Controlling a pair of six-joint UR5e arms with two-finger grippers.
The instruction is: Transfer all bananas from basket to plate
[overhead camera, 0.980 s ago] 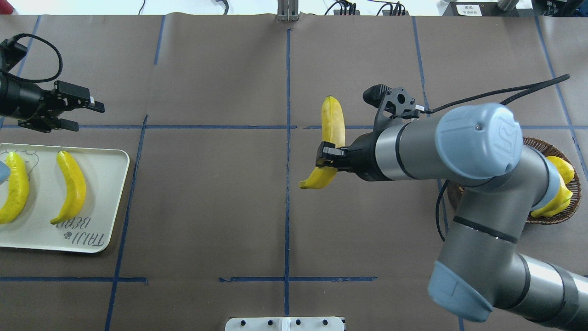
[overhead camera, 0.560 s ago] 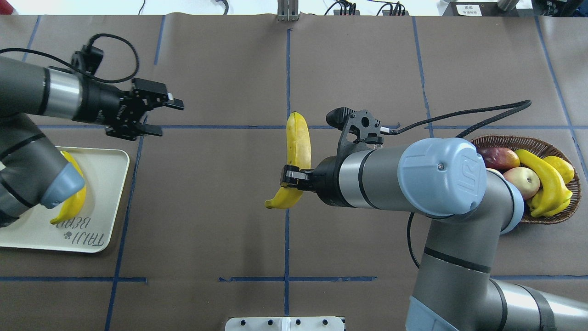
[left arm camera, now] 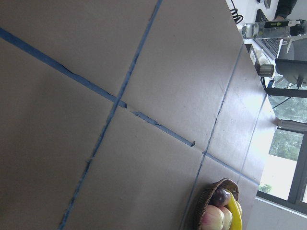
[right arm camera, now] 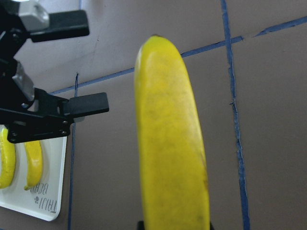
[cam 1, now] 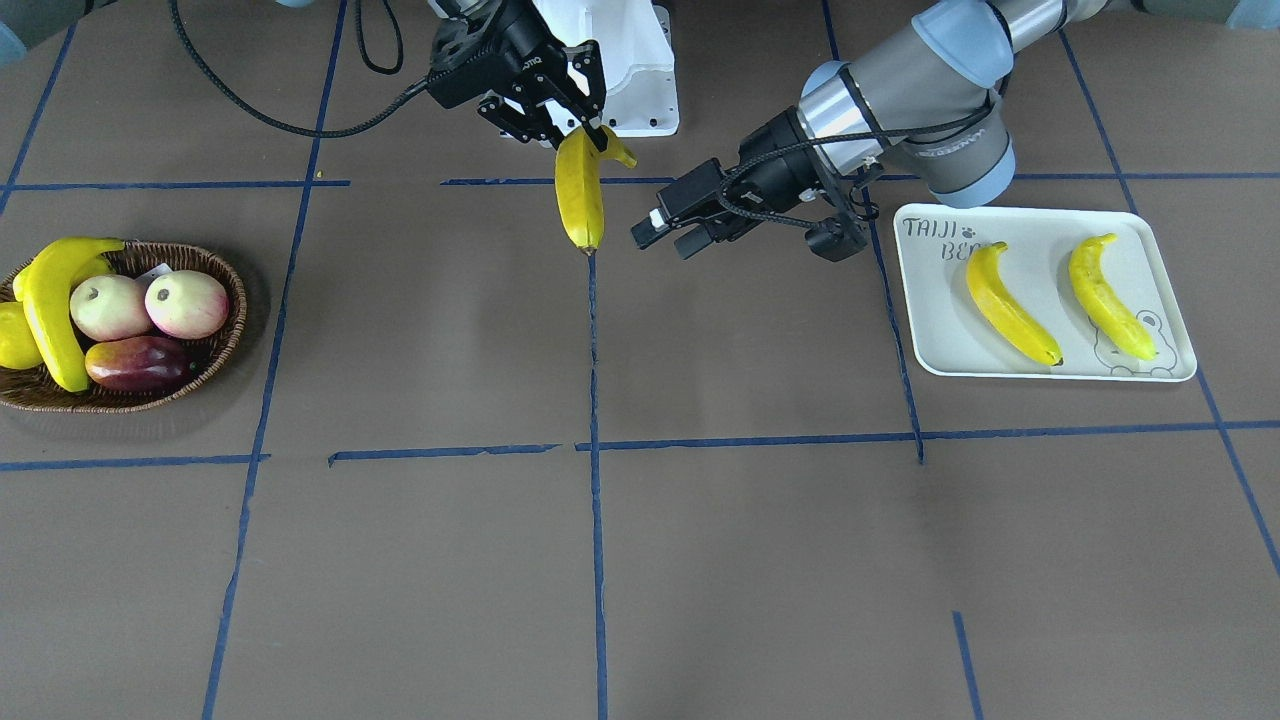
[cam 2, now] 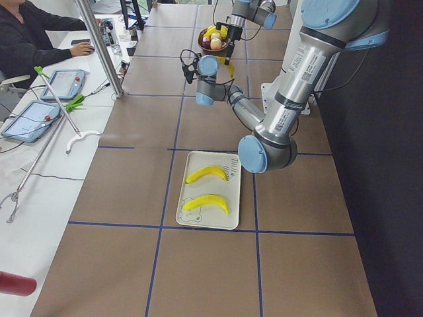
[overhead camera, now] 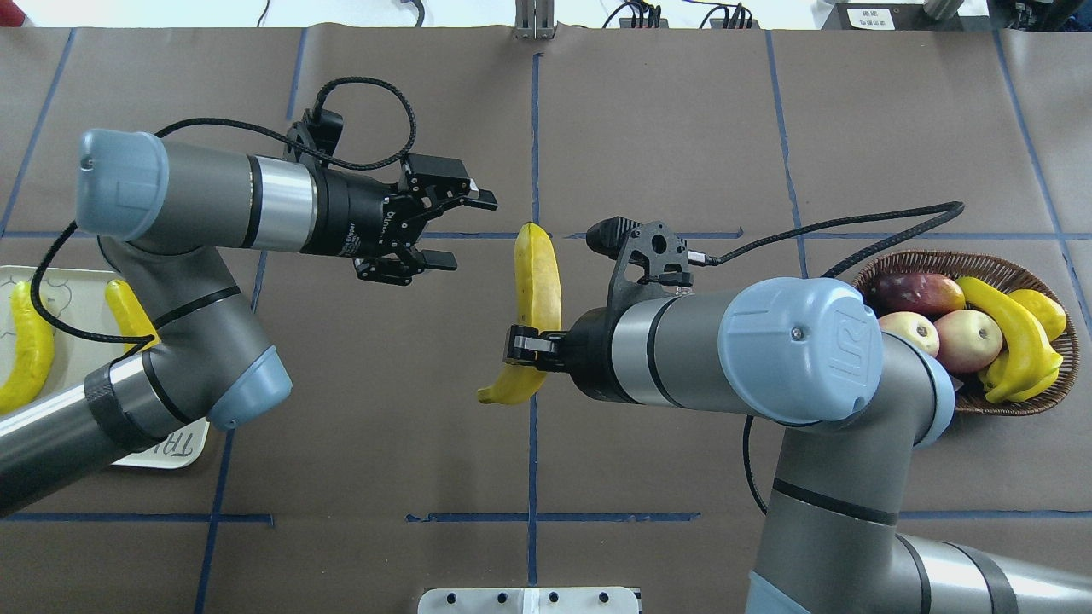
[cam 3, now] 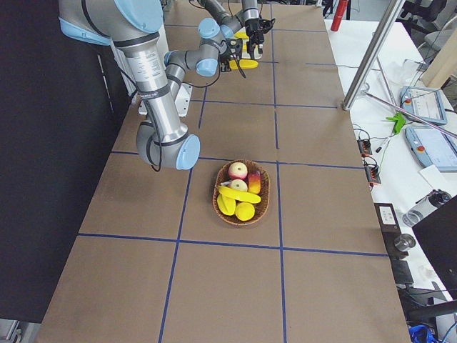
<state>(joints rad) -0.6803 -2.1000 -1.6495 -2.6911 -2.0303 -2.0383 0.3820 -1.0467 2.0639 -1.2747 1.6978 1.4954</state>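
Tabletop of brown paper ruled with blue tape lines (overhead camera: pixel 682 111) carries everything. Seen from overhead, the grey right arm (overhead camera: pixel 802 350) reaches in from the near right toward the middle, and the grey left arm (overhead camera: pixel 196 200) reaches from the near left toward the same spot.

The flat white rounded-rectangle tray with a raised rim and grey "TAIJI BEAR" lettering (cam 1: pixel 1040 250) sits at the left end. The shallow oval brown wicker basket (cam 1: pixel 130 403) sits at the right end, well apart from the tray.

Two long curved yellow bananas (cam 1: pixel 1010 305) (cam 1: pixel 1108 297) lie side by side on the tray, apart from each other. A third long yellow banana (overhead camera: pixel 537 281) is over the middle tape line, its length running near to far. A fourth (cam 1: pixel 50 310) lies in the basket, beside two pale blushed apples (cam 1: pixel 150 305), a dark red mango (cam 1: pixel 135 362) and a stubby yellow fruit (cam 1: pixel 15 340).

The right gripper (overhead camera: pixel 522 345) is clamped across the third banana close to its near end. The left gripper (overhead camera: pixel 469 232) has its fingers spread wide with nothing between them; it sits just left of that banana's far half, not touching it.
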